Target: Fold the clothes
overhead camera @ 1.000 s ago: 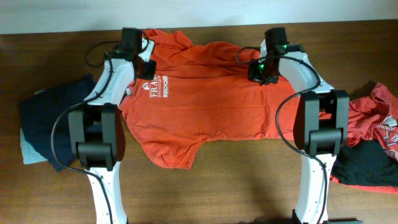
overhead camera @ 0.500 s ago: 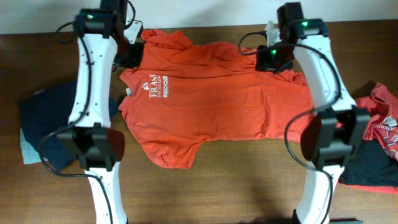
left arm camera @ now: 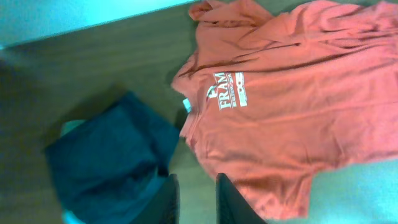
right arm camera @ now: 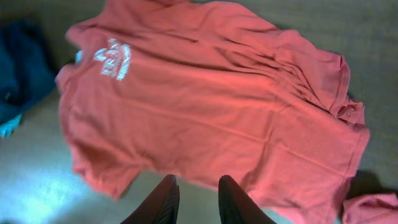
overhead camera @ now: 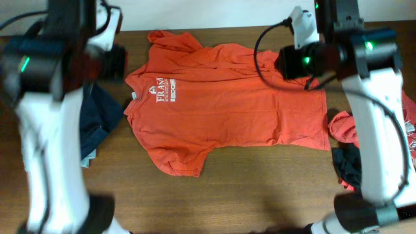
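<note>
The left gripper hung high above the table, its two dark fingers parted by a narrow gap with nothing between them. The right gripper stood the same way: fingers slightly apart, empty, clear of the cloth.

Beneath both, the orange-red T-shirt lay spread flat, front up, in the middle of the table. Its collar pointed to the left side and its hem to the right. One short sleeve reached toward the far edge, the other toward the near edge. The fabric was soft and matte, mostly smooth, with creases bunched along the far shoulder and the right hem corner. White lettering sat on the chest near the collar.

To the left, a dark navy piece lay crumpled, with a pale grey-green piece showing under its edge. To the right, a second orange-red garment lay bunched beside a black piece.

The table was dark brown wood with visible grain. Past its far edge stood a plain pale wall.
</note>
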### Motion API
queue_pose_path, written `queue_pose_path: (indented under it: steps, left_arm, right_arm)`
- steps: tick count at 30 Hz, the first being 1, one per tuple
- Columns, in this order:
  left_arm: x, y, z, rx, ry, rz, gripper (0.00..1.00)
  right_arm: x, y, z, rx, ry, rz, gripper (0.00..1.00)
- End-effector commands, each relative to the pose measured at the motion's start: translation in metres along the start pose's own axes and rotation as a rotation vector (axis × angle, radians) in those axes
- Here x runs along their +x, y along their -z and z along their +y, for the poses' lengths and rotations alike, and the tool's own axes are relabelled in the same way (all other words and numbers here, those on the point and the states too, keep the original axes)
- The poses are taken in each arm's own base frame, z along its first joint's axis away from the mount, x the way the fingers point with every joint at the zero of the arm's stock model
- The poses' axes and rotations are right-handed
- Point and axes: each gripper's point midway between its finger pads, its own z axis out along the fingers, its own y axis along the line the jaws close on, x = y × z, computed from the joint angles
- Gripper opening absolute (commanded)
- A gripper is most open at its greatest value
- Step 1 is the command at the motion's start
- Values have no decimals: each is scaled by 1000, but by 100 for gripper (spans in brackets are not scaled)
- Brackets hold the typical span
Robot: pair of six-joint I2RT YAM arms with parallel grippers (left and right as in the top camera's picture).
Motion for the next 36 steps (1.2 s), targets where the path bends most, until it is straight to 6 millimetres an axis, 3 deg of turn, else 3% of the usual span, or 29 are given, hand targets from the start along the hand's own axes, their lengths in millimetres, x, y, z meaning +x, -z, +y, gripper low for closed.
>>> queue_pose_path:
  steps: [1, 2, 6, 11, 14, 15, 16, 22, 27, 36]
  left_arm:
    - [38, 19, 8, -85, 56, 40, 31]
    - [61, 14, 5, -83, 70, 91, 33]
    - [105, -29, -6, -64, 74, 191, 43]
    - [151, -118, -45, 86, 85, 272, 48]
    - [184, -164, -59, 125, 94, 333, 47]
    - [204, -188, -74, 191, 122, 379, 43]
    - [215, -198, -82, 229, 131, 406, 41]
    - [245, -230, -100, 299, 147, 519, 38]
    - [263, -236, -122, 409, 184, 623, 35]
    - [278, -231, -122, 408, 167, 692, 33]
  right_arm:
    - [6, 20, 20, 29, 78, -26, 27]
    - [14, 17, 37, 5, 114, -5, 31]
    - [32, -13, 51, 35, 109, 70, 37]
    - [72, -88, 68, -4, 109, 191, 62]
    - [108, -132, 84, -114, 104, 287, 63]
    - [129, -152, 93, -182, 117, 341, 63]
    - [141, -163, 96, -203, 130, 366, 63]
    - [175, -197, 107, -229, 250, 452, 62]
    - [191, -209, 117, -234, 302, 503, 62]
    - [186, -216, 103, -183, 242, 499, 62]
